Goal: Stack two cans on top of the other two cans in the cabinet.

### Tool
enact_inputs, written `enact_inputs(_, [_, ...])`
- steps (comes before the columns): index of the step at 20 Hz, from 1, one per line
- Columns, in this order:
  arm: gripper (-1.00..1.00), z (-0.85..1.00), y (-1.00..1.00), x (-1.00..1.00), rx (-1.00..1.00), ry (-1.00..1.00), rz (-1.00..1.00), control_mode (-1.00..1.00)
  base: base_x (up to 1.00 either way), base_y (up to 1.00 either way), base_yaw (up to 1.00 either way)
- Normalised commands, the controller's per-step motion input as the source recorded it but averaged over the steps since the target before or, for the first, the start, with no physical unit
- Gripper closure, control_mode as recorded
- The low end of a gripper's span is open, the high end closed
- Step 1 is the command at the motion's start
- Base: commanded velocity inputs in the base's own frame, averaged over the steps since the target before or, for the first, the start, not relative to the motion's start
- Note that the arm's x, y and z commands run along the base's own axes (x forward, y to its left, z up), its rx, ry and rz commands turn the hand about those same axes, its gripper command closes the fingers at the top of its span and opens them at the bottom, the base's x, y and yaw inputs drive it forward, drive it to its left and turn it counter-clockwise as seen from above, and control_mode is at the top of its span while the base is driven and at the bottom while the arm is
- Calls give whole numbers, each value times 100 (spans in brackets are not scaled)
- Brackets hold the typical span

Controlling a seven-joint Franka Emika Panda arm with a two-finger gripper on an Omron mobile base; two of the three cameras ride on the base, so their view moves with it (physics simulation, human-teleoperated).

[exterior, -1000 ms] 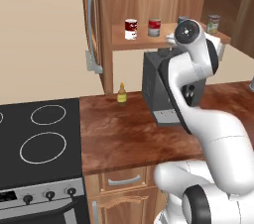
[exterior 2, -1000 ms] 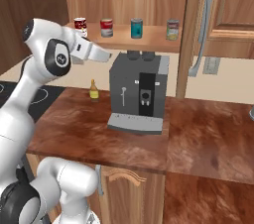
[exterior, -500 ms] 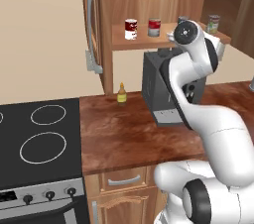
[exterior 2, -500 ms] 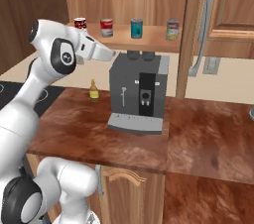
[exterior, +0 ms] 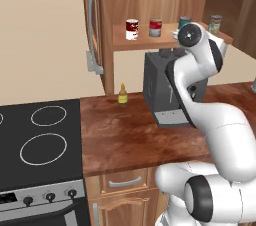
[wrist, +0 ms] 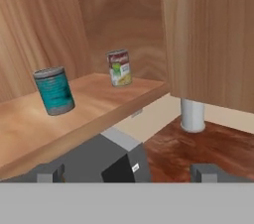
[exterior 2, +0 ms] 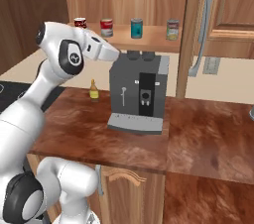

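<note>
Rendered home kitchen, black stovetop (exterior: 42,137), wooden counter (exterior 2: 198,134), coffee machine (exterior 2: 139,91), wall cabinet (exterior 2: 149,0) with cans

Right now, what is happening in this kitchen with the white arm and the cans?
The white robot arm is raised toward the brown wooden wall cabinet, above the dark grey coffee machine. Its tool is open and holds nothing. Four small cans stand apart in one row on the shelf: the dark red can with white label, the red-over-grey can, the plain teal can and the pale silver can with green-and-white label. Nothing is stacked yet. The hand view faces the teal and green-labelled cans.
</note>
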Motion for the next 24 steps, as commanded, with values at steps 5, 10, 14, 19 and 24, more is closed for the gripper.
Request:
enact_inputs(5, [-100, 12, -15, 0, 0, -2, -3, -100, 0, 0, 0])
enact_inputs(10, [-100, 25, -14, 3, 0, 0, -3, -100, 0, 0, 0])
enact_inputs(14, [-100, 26, -22, 0, 0, 0, -5, -100, 0, 0, 0])
enact_inputs(19, [-100, 15, -16, 5, 0, 0, -2, -100, 0, 0, 0])
enact_inputs(24, [-100, 7, -8, 11, 0, 0, 0, -100, 0, 0, 0])
